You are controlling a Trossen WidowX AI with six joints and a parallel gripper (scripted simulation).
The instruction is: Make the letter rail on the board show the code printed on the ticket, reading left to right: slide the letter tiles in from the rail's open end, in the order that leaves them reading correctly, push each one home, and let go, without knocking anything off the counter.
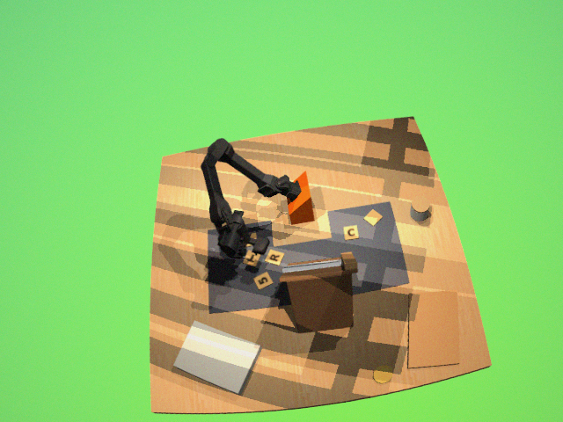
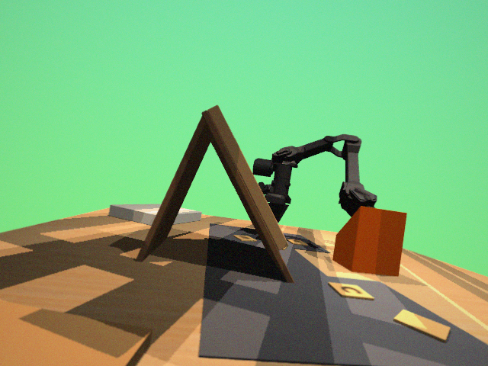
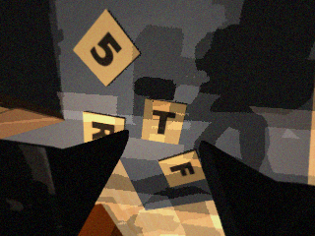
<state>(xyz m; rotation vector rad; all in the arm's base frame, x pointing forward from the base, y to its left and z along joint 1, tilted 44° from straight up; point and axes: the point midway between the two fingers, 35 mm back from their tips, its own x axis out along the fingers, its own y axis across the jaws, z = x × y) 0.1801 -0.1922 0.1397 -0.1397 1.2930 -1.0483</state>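
Note:
My gripper (image 1: 251, 253) (image 2: 280, 219) (image 3: 163, 139) is open and empty, pointing down above the left tile group. Below it lies the T tile (image 1: 251, 258) (image 3: 163, 121), between the fingertips in the wrist view. The R tile (image 1: 274, 257) (image 3: 100, 124) is partly behind one finger there; the F tile (image 3: 181, 168) is near the other. The 5 tile (image 1: 262, 280) (image 3: 106, 47) lies apart. The C tile (image 1: 350, 232) (image 2: 351, 290) and a tile with no visible letter (image 1: 372, 216) (image 2: 422, 324) lie right. The rail (image 1: 313, 266) on the brown board (image 1: 320, 300) (image 2: 246, 189) looks empty. The ticket print is hidden.
A dark mat (image 1: 240, 300) (image 2: 236, 335) lies under the tiles. An orange block (image 1: 302, 195) (image 2: 378, 240) stands beside the arm's base. A grey cylinder (image 1: 420, 212), a pale slab (image 1: 218, 356) (image 2: 157, 213), a flat wooden panel (image 1: 434, 329) and a yellow disc (image 1: 383, 374) lie farther out.

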